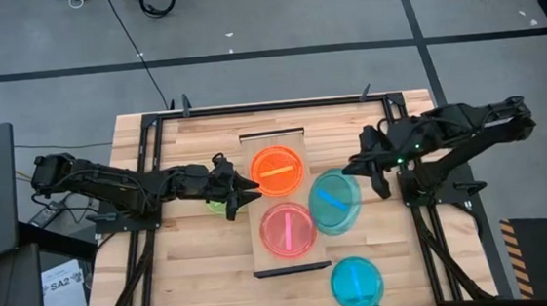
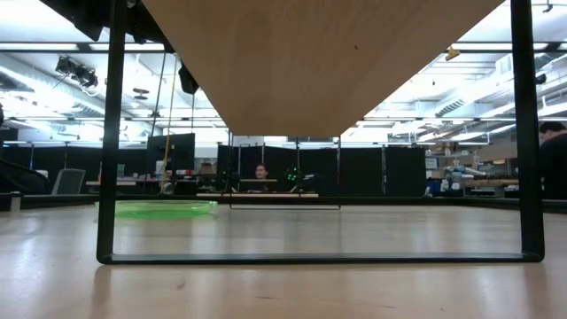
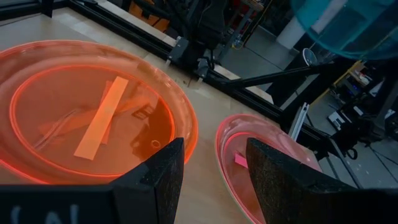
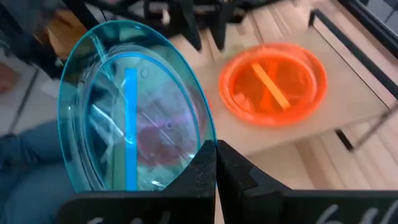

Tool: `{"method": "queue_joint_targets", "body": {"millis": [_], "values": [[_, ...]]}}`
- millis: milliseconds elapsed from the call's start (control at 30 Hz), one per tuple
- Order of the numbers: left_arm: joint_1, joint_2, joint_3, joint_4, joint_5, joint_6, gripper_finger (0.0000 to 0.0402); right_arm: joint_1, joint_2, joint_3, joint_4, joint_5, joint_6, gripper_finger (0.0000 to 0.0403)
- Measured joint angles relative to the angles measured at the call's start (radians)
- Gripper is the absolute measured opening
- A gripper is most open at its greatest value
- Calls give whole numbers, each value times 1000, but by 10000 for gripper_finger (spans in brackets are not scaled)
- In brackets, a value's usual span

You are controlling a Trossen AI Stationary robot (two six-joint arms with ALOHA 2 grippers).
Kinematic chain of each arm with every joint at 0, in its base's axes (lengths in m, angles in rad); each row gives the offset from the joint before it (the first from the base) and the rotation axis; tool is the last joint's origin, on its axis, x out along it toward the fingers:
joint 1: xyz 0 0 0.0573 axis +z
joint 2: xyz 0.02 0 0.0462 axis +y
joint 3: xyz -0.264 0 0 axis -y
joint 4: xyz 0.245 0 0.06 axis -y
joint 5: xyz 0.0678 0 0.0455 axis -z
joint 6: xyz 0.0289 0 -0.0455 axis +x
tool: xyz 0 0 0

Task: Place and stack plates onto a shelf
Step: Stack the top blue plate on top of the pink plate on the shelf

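Note:
The shelf (image 1: pixel 287 261) stands mid-table with an orange plate (image 1: pixel 275 169) at its far end and a pink plate (image 1: pixel 287 230) nearer. My right gripper (image 1: pixel 359 172) is shut on a cyan plate (image 1: pixel 334 201) held in the air by the shelf's right edge. A second cyan plate (image 1: pixel 356 283) lies flat on the table near the front edge. My left gripper (image 1: pixel 249 186) is open at the shelf's left edge, between the orange plate (image 3: pixel 93 112) and the pink plate (image 3: pixel 261 155). A lime green plate (image 2: pixel 155 208) lies on the table under the left arm. My right gripper pinches the cyan plate's rim (image 4: pixel 205 144) between its two shut fingers, which come from the table's right side. The plate is lifted clear and tilted, its face (image 4: pixel 134 106) turned toward the wrist camera, and it stands out beyond the fingertips toward the shelf.
A dark metal frame (image 1: pixel 145 134) runs around the table top. The shelf's thin dark end frame (image 2: pixel 111 133) stands on the table. There is bare wood at the table's near left (image 1: pixel 195 276). A person (image 2: pixel 260 172) sits in the room far behind.

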Motion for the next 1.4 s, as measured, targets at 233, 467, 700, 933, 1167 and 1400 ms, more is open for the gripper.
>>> {"method": "queue_joint_targets", "body": {"millis": [233,467,700,933,1167,1400], "values": [[0,0,0,0,0,0,181,0,94,0,136,-5,131,6],[0,0,0,0,0,0,181,0,214,0,166,-71,290,7],[0,0,0,0,0,0,181,0,316,-1,166,-88,390,7],[0,0,0,0,0,0,181,0,387,-1,166,-88,424,7],[0,0,0,0,0,0,181,-14,430,-1,184,-91,457,7],[0,0,0,-14,0,0,181,-41,441,-1,194,-139,459,8]]}}
